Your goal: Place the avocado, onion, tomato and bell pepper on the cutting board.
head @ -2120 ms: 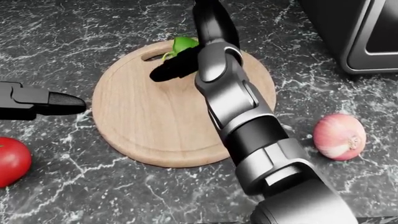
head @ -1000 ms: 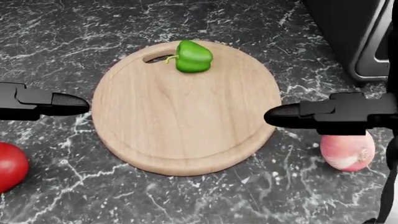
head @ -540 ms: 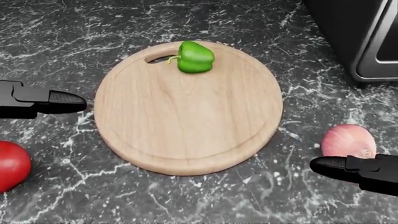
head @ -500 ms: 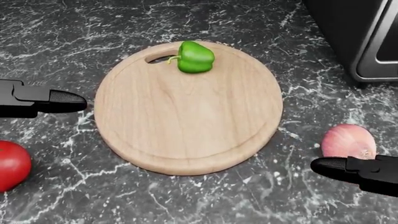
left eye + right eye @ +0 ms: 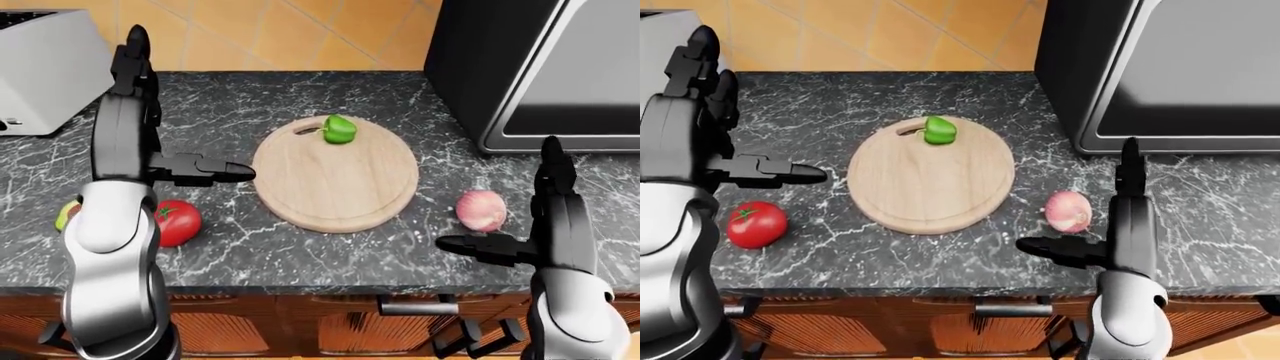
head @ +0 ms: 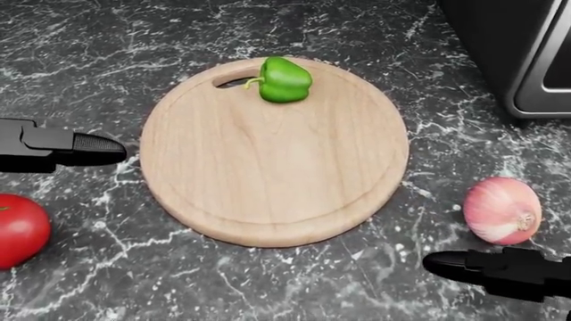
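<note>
The right hand (image 6: 504, 271) has pulled away from the cutting board (image 6: 268, 174) over the last couple of seconds: it first reached across the board to the bell pepper (image 6: 286, 79), then let go and swung down toward the lower right of the head view, where it now hovers just below the onion (image 6: 501, 209) without touching it. Its fingers are spread and hold nothing. The whole view has also drifted slightly, so the camera has moved a little.

That means one of four items is delivered. The pepper rests on the board near its upper rim, beside the handle slot, and nothing else lies on the wood. By my reading the onion is next, since the right hand sits so near it.

The left hand (image 6: 62, 150) hangs at the left edge of the head view, just off the board's rim, fingers apart and empty. The tomato (image 6: 19, 231) sits on the counter (image 6: 294, 281) in the lower left, below that hand. In the left-eye view a yellow-green sliver (image 5: 66, 214) shows beside the left forearm, left of the tomato; it may be the avocado, but it is mostly hidden.
</note>
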Motion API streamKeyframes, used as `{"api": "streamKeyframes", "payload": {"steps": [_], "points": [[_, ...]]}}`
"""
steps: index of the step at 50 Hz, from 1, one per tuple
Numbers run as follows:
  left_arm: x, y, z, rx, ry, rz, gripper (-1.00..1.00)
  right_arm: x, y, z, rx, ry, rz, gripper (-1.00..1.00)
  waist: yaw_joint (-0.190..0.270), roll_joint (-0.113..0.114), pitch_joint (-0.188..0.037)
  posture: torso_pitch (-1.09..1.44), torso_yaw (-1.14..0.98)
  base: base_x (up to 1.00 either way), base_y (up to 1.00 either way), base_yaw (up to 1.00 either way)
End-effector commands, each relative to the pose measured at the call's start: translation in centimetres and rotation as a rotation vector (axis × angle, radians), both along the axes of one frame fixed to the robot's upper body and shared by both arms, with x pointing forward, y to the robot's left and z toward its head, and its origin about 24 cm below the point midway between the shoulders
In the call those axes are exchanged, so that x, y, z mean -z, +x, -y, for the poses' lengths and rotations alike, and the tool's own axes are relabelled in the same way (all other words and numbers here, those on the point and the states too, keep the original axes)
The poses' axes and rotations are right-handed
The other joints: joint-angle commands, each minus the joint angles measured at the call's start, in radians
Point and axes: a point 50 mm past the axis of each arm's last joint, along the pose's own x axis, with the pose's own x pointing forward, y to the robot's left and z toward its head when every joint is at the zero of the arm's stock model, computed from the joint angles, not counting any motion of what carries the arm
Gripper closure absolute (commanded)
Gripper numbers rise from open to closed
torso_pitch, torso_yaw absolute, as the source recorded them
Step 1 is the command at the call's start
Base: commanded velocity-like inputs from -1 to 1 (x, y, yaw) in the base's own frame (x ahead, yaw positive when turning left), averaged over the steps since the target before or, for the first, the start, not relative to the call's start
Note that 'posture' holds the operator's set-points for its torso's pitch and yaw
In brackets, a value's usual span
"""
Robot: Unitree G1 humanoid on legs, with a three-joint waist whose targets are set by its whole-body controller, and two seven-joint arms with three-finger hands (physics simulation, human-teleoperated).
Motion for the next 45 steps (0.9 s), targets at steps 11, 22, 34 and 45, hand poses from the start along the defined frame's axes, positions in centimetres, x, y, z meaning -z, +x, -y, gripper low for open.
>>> {"api": "streamKeyframes", "payload": {"steps": [11, 22, 34, 45], "points": [[-1.1, -0.6, 0.0, -0.007, 0.018, 0.077, -1.00, -0.4, 0.4, -0.2, 0.000, -0.016, 0.059, -0.97, 0.001, 0.001, -0.020, 0.00, 0.00, 0.00, 0.00, 0.00], [-1.3, -0.7, -0.1, -0.006, 0.019, 0.079, -1.00, 0.1, 0.6, 0.1, -0.001, -0.013, 0.042, -0.41, 0.001, 0.000, -0.020, 0.00, 0.00, 0.00, 0.00, 0.00], [-1.4, -0.8, -0.2, -0.012, 0.022, 0.080, -1.00, 0.8, -0.5, 0.9, 0.005, -0.010, 0.029, -0.20, 0.000, -0.002, -0.019, 0.00, 0.00, 0.00, 0.00, 0.00], [-1.4, -0.9, -0.2, -0.012, 0.022, 0.080, -1.00, 1.1, -0.4, 0.7, 0.000, -0.008, 0.024, 0.16, 0.000, -0.003, -0.020, 0.00, 0.00, 0.00, 0.00, 0.00]]}}
